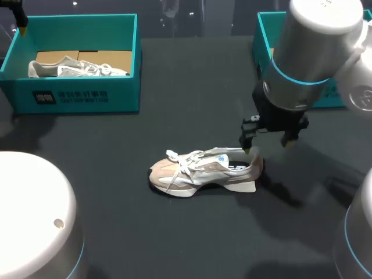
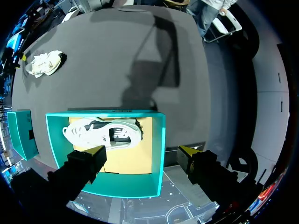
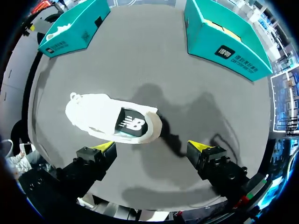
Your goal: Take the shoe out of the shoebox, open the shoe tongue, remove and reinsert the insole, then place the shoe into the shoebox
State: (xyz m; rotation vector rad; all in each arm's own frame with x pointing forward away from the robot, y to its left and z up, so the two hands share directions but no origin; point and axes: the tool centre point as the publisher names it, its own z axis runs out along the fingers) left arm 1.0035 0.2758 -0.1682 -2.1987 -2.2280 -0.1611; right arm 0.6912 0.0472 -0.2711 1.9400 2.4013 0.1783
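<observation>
A beige and white shoe (image 1: pixel 200 171) stands on its sole in the middle of the black table (image 1: pixel 192 87), toe to the left. My right gripper (image 1: pixel 266 145) hangs just above and beside its heel, open, with nothing between its fingers. In the right wrist view the shoe (image 3: pixel 112 122) lies ahead of the right gripper (image 3: pixel 153 147), its heel close to one finger, untouched. My left gripper (image 2: pixel 142 151) is open above the left teal shoebox (image 2: pixel 159 140), which holds a second white shoe (image 2: pixel 103 133).
The left shoebox (image 1: pixel 75 96) stands at the back left with its shoe (image 1: pixel 75 68) on brown cardboard. A second teal shoebox (image 1: pixel 264 35) stands at the back right, mostly hidden behind my right arm. My arms' white bases fill the front corners.
</observation>
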